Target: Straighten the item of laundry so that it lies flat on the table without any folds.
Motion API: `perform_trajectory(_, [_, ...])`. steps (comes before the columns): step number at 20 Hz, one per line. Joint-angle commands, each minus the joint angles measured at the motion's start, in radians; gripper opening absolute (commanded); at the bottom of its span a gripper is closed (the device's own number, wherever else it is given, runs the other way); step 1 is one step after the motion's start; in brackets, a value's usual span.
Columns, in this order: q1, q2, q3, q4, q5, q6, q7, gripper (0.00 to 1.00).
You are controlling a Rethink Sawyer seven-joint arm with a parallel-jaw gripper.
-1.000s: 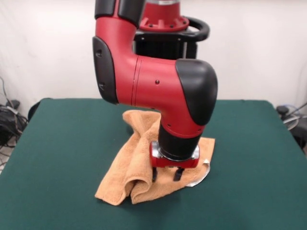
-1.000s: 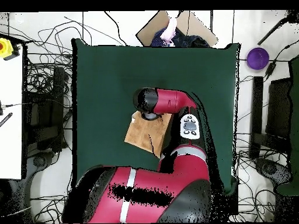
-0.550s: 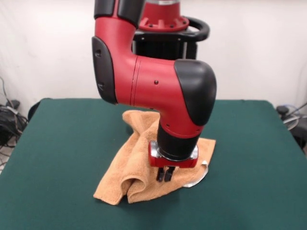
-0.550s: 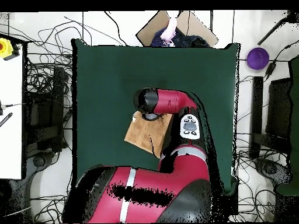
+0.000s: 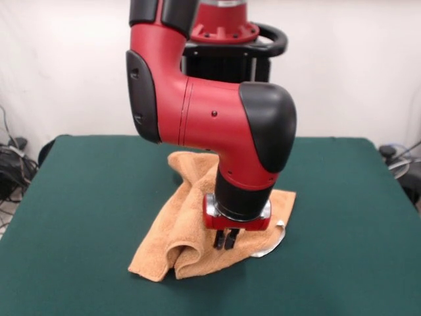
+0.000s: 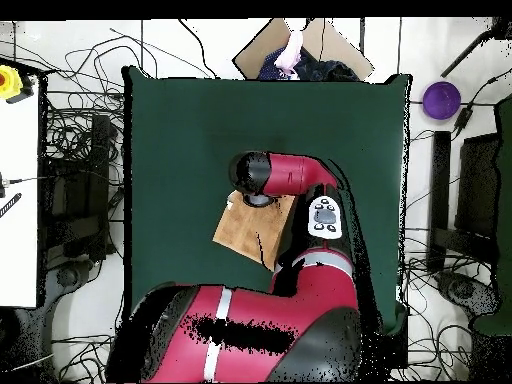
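Note:
The item of laundry [image 5: 191, 227], an orange-tan towel, lies crumpled in the middle of the green table [image 5: 79, 197]. A thick fold runs along its left side, and a white patch [image 5: 272, 245] shows at its near right edge. My gripper [image 5: 224, 241] points straight down onto the towel's near part, and its fingers are pressed together into the cloth. In the overhead view the towel [image 6: 245, 232] shows as a tan patch on the table [image 6: 180, 120]. There the arm's wrist covers the gripper and part of the towel.
My bulky red and black arm [image 5: 210, 118] hangs over the towel's far half. Beyond the table's edges are tangled cables [image 6: 75, 160], a purple round object [image 6: 441, 99], a cardboard piece [image 6: 300, 45] and a white surface [image 6: 18, 200].
One second ago the fingers stood apart above the towel. They have since closed together on the cloth and stayed so. The arm and the towel have hardly moved.

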Motion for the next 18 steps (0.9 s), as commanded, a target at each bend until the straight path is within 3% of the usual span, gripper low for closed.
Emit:
perform_trajectory(1, [0.021,0.026,0.002,0.021,0.028,-0.027,0.223,0.0])
perform_trajectory(12, [0.028,0.023,0.005,-0.062,0.024,0.045,0.182,0.0])
perform_trajectory(18, [0.032,0.02,0.002,-0.056,0.028,0.048,0.192,0.0])
